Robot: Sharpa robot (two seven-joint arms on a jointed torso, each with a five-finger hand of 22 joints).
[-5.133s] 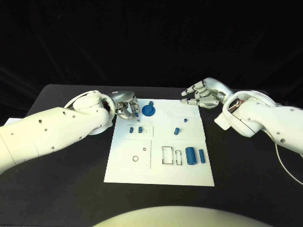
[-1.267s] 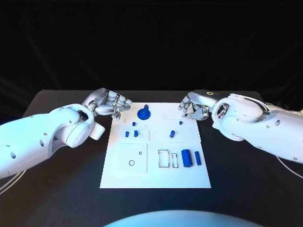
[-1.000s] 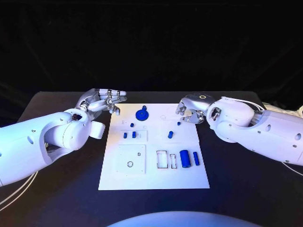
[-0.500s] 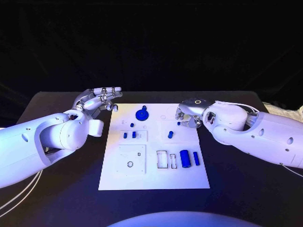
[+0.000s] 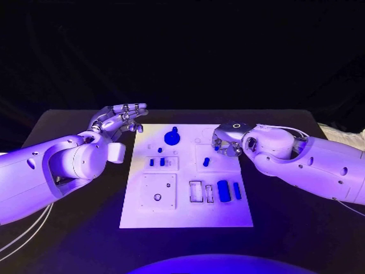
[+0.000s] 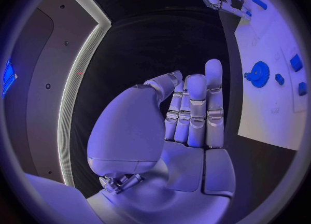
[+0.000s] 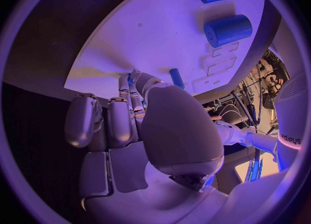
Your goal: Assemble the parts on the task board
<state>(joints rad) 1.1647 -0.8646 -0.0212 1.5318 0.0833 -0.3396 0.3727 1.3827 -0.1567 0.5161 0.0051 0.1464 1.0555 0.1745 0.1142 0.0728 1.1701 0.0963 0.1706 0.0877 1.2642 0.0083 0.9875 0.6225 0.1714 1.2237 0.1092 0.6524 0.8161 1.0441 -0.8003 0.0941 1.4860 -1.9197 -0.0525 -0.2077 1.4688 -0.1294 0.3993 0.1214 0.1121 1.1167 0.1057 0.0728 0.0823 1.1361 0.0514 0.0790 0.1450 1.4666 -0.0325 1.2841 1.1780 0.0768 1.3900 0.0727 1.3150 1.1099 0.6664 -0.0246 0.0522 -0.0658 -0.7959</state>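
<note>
task board (image 5: 186,212) – white plate mid-tabletop (image 5: 59,234) | left hand (image 5: 117,119) – off the board's far left corner, fingers straight and close together, holding nothing | right hand (image 5: 226,140) – over the board's far right part, fingertips down by a small blue part; grip cannot be told | blue gear (image 5: 171,137) far centre | large blue cylinder (image 5: 223,190) near right

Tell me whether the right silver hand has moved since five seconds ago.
Yes. The right silver hand came in from beyond the white task board to over its far right part.
</note>
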